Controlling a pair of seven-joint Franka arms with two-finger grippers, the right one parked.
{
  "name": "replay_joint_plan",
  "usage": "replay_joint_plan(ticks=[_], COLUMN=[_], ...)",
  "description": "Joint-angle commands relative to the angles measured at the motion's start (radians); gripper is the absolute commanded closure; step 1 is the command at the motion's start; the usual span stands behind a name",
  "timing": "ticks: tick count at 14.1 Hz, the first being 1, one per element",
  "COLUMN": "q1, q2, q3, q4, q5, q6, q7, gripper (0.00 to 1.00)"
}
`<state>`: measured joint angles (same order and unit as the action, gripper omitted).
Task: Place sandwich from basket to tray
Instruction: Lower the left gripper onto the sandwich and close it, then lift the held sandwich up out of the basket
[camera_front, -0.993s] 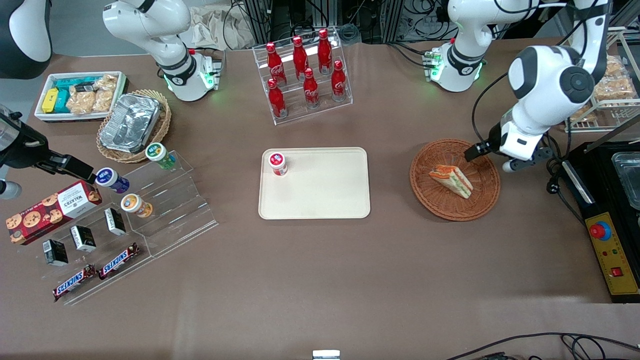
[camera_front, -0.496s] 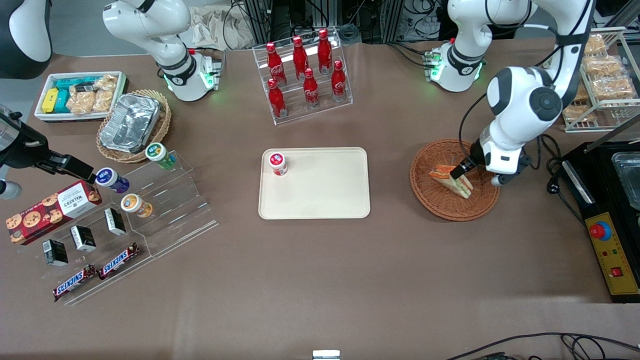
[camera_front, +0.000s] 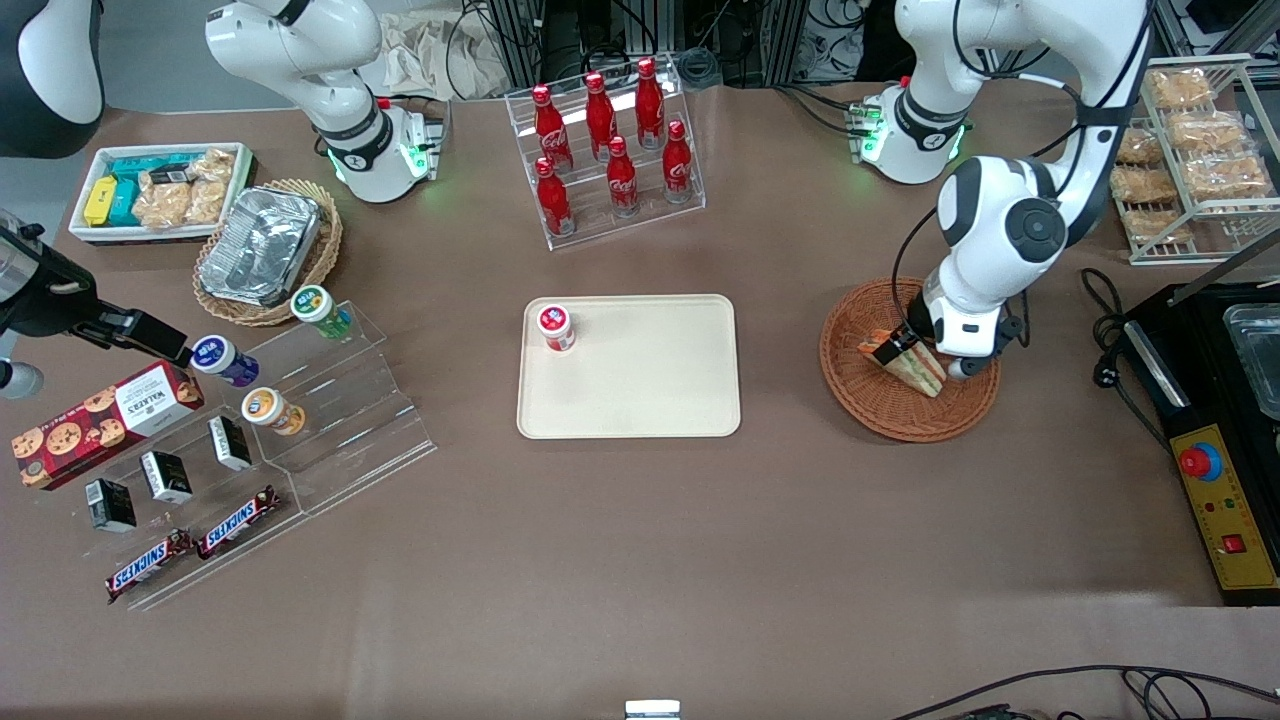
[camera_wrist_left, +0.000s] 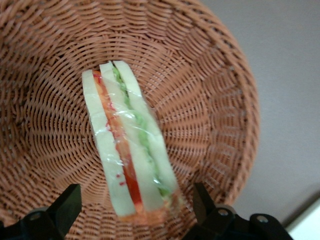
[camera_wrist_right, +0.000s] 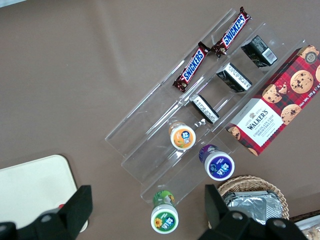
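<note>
Coming down above the basket (camera_front: 880, 405), the gripper (camera_wrist_left: 135, 210) stands wide open, its fingers (camera_wrist_left: 67, 202) still above the wrapped sandwich, gripping nothing. That sandwich lies on the basket's woven floor; the tray (camera_front: 650, 390), toward the parked arm, carries a red-capped jar (camera_front: 555, 326).

Hidden in part under the tool (camera_front: 893, 345) and arm: sandwich (camera_front: 918, 368) and basket (camera_front: 880, 400). Cut off by the wrist picture's edge: basket (camera_wrist_left: 220, 100) rim, both fingers (camera_wrist_left: 67, 205).
</note>
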<state>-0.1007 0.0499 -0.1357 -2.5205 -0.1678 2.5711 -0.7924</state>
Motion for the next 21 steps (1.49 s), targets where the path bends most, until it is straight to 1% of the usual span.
replay_joint_plan(ticks=[1,4,5,7,8,9,10,11,12,14,18,19,21], q1=[-0.01,-0.01,-0.008,-0.007,-0.007,-0.007,-0.004,-0.004,-0.002,0.001,0.001,0.001,0.003], q2=[0.005,0.01,0.008,0.008,0.007,0.007,0.007,0.005,0.001,-0.015,-0.06,-0.074,-0.081], q3=[0.008,0.024,0.024,0.025,0.025,0.025,0.024,0.024,0.024,0.024,0.044,0.053,0.06], q4=[-0.038,-0.027,-0.02,-0.014,-0.008,-0.003,0.005,0.009,0.011,0.028,0.184,0.23,0.361], q5=[0.008,0.01,0.01,0.011,0.011,0.01,0.011,0.011,0.01,0.002,0.01,0.01,0.011], q6=[0.07,0.072,0.072,0.07,0.067,0.067,0.064,0.061,0.061,0.022,-0.283,-0.364,-0.532], q7=[-0.021,-0.016,-0.013,-0.008,-0.008,-0.016,-0.013,-0.013,-0.016,-0.017,-0.01,-0.01,-0.005], gripper=[0.01,0.02,0.09,0.34,0.52,0.65,0.69,0.76,0.8,0.8,0.81,0.87,0.92])
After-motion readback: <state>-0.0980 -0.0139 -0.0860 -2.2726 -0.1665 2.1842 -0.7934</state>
